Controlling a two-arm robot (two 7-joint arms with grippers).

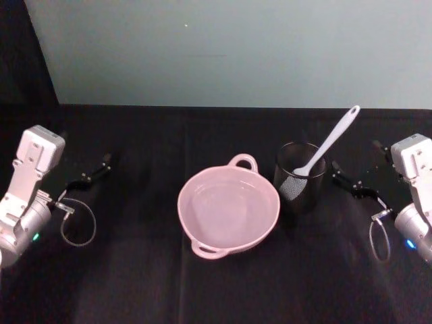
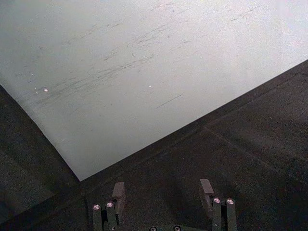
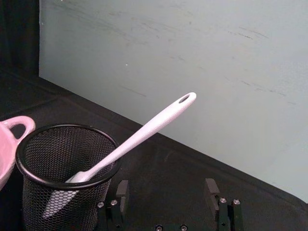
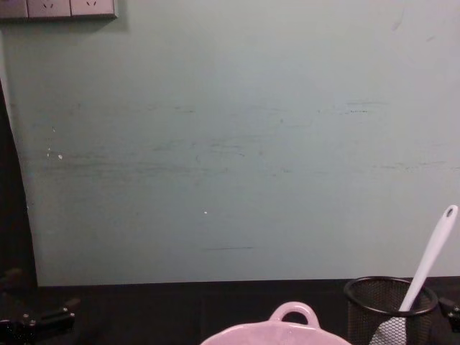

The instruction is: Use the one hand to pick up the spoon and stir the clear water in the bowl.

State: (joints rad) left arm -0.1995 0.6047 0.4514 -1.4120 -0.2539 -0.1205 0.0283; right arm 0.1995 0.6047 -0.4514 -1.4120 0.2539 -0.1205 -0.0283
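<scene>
Pink bowl sits front and centre, white spoon leaning paddle-down in the black mesh cup just right of it. Right gripper hangs near the cup's right side — jaws spread wide, nothing held. Left gripper is parked far left, likewise spread and empty.

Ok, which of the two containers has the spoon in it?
The black wire-mesh cup, right of the pink bowl; the white spoon leans in it, handle up.
</scene>
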